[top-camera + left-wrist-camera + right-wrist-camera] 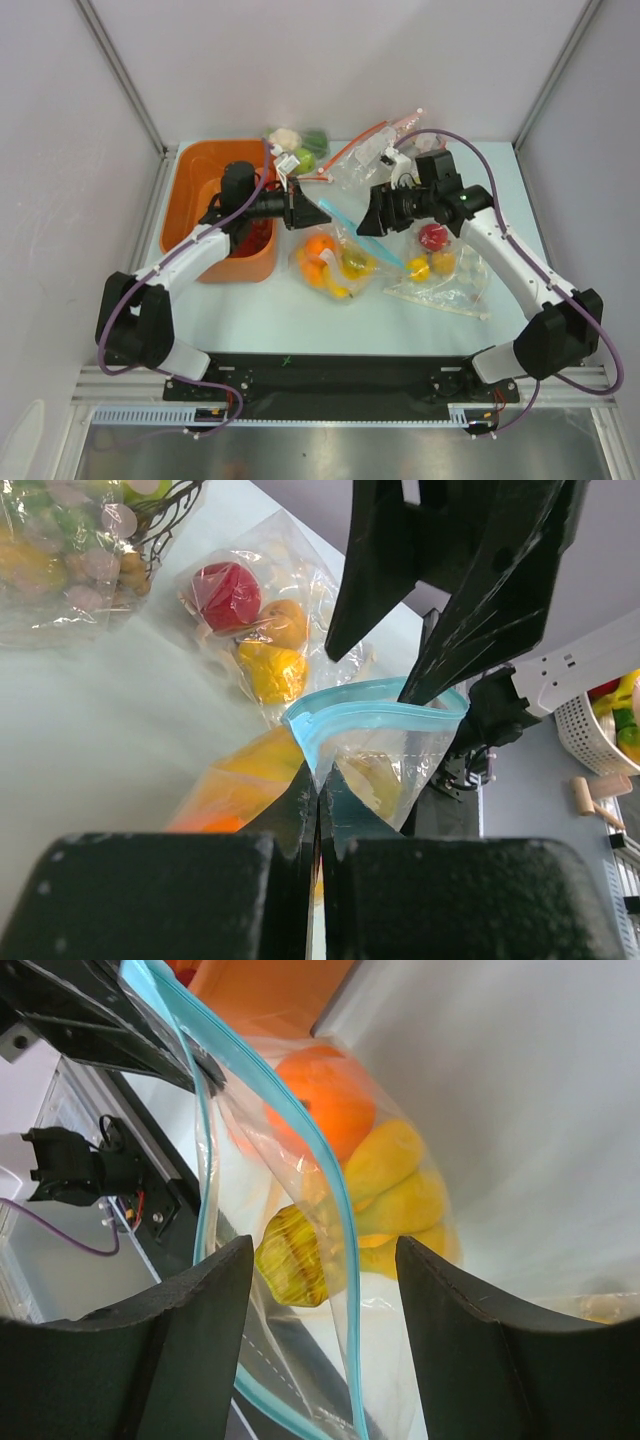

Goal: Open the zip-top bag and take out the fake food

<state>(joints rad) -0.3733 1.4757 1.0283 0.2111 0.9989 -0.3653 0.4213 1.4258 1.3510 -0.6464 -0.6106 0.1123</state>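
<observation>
Plastic, clear and crinkly, forms the zip-top bag (340,238), which lies mid-table just beside a smooth orange bin (195,185), its teal-blue zip strip (300,1120) raised between the two arms. Inside is the fake food (322,255): a glossy round orange (325,1100) and lumpy yellow pieces (400,1185). The left gripper (318,795) is pinched tight on the strip's edge. The right gripper (325,1260) holds its matte black fingers apart, one lip of the strip running loose between them.

My booth
Pale walls (330,60) enclose my light tabletop (260,310); metal posts (121,75) rise from its far corners.
</observation>
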